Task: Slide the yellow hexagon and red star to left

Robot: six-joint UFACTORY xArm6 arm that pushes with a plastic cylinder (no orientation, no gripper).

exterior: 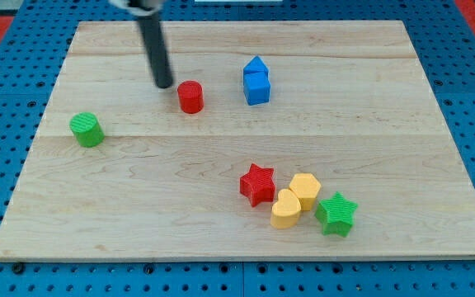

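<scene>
The red star [257, 183] lies low on the board, right of centre. The yellow hexagon [306, 189] sits just to its right, touching a yellow heart [285, 209] below and between them. My tip [164, 84] is near the view's top, left of centre, far from the star and hexagon. It stands just left of a red cylinder [190, 96], a small gap apart.
A green star [336, 213] sits against the yellow hexagon's lower right. A blue block [256, 80] stands at upper centre. A green cylinder [86, 129] lies at the left. The wooden board [402, 115] rests on a blue pegboard.
</scene>
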